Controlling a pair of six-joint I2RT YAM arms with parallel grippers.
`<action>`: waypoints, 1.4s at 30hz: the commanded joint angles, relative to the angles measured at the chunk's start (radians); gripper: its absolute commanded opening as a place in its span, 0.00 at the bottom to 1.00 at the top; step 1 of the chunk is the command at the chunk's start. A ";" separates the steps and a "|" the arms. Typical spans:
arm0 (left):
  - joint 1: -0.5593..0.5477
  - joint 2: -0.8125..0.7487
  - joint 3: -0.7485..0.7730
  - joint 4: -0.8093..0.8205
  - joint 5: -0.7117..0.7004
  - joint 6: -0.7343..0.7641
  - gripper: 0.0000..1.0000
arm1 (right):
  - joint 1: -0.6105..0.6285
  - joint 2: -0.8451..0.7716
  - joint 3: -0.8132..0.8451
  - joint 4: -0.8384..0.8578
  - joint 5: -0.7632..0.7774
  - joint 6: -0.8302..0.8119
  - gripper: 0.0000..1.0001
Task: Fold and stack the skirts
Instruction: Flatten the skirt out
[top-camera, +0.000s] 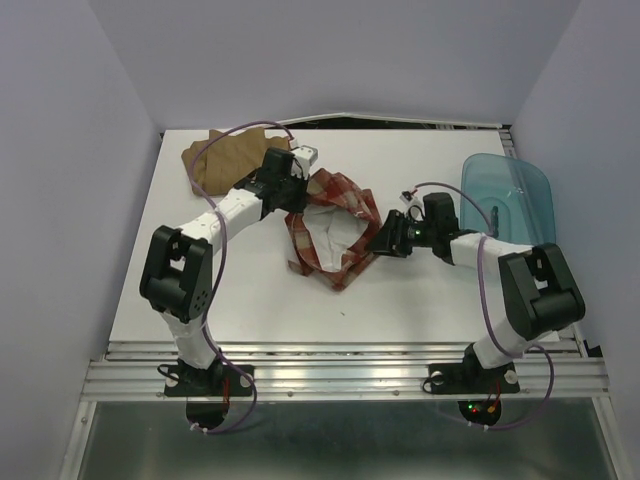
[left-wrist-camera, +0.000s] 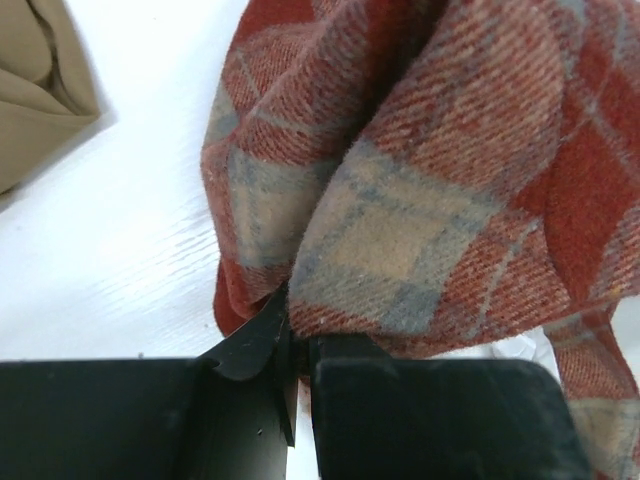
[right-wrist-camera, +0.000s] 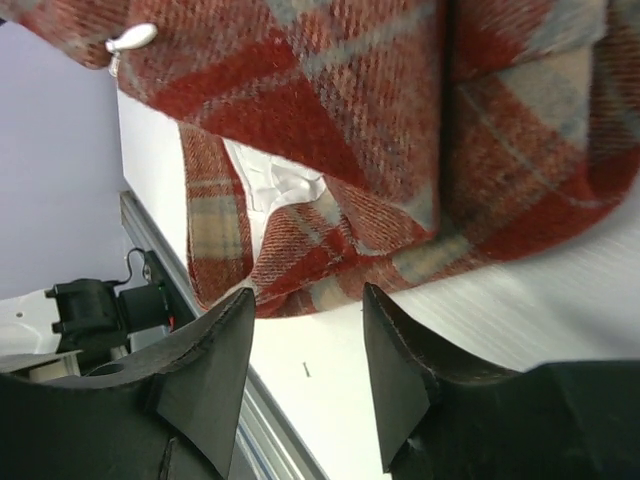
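The red-and-cream plaid skirt (top-camera: 330, 230) lies rumpled mid-table, its white lining showing. My left gripper (top-camera: 298, 193) is at its far left edge, and in the left wrist view that gripper (left-wrist-camera: 298, 340) is shut on a fold of the plaid skirt (left-wrist-camera: 430, 170). My right gripper (top-camera: 384, 241) is at the skirt's right edge. Seen from the right wrist, it (right-wrist-camera: 306, 294) is open with only bare table between the fingers, and the plaid skirt (right-wrist-camera: 400, 130) hangs just past the tips. The tan-brown skirt (top-camera: 225, 160) lies crumpled at the far left, and its corner (left-wrist-camera: 35, 90) shows beside the plaid.
A translucent blue tub (top-camera: 510, 195) stands at the far right behind the right arm. The white table (top-camera: 250, 300) ends in a metal rail (top-camera: 340, 370) at the near edge. Grey walls close in the left, right and back.
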 joint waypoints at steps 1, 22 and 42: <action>0.038 0.033 0.011 0.011 0.086 -0.056 0.00 | 0.038 0.046 0.024 0.089 -0.042 0.080 0.54; 0.093 0.092 -0.005 0.017 0.123 -0.067 0.00 | 0.094 0.232 0.052 0.234 0.117 0.198 0.49; 0.149 -0.342 0.053 -0.210 -0.066 0.213 0.00 | 0.032 -0.219 0.444 -0.513 0.608 -0.503 0.01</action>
